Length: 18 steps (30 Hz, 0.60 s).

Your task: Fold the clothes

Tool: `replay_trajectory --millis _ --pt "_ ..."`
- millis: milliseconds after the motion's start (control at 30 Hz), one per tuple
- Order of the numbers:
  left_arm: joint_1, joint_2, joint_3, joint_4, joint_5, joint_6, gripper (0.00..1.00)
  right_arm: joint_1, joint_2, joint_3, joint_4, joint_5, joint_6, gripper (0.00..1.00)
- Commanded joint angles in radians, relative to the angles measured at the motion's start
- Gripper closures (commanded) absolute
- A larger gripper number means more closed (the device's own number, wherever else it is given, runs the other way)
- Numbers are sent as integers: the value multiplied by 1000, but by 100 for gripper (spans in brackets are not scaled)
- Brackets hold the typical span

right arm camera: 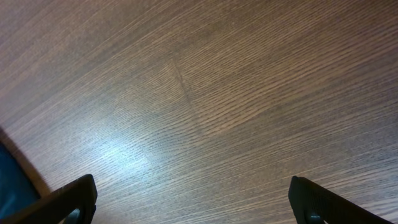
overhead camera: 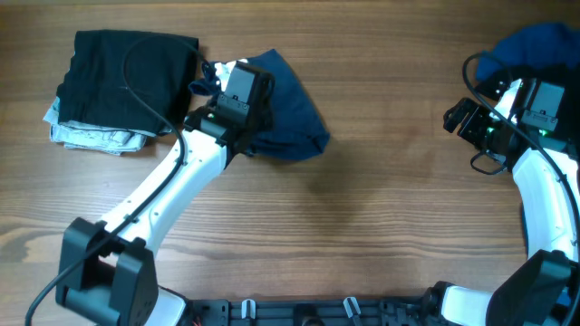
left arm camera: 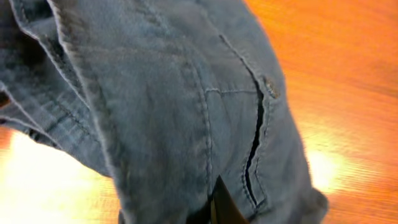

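Observation:
The dark navy trousers (overhead camera: 290,113) lie bunched on the table just right of a stack of folded clothes. My left gripper (overhead camera: 237,91) is on the bundle's middle, shut on the trousers. In the left wrist view the trousers (left arm camera: 168,112) fill the frame, with a seam, a pocket slit and a small button (left arm camera: 270,87). One dark finger tip shows at the bottom. My right gripper (overhead camera: 460,118) is open and empty over bare wood at the far right; its fingers show wide apart in the right wrist view (right arm camera: 193,202).
A stack at the back left has a folded black garment (overhead camera: 127,68) on a pale patterned one (overhead camera: 91,136). A royal blue garment (overhead camera: 535,45) lies heaped at the back right corner, beside my right arm. Black cables run over both arms.

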Motion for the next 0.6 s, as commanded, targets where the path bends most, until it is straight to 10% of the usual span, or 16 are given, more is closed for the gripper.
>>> replay_trajectory --millis 0,400,567 --pt "6 79 12 -51 -12 -87 96 2 7 6 2 21 6 0" --pt "13 273 10 -176 17 -233 94 2 7 6 2 21 6 0" --pt "64 206 13 -178 153 -228 46 2 7 6 2 21 6 0"
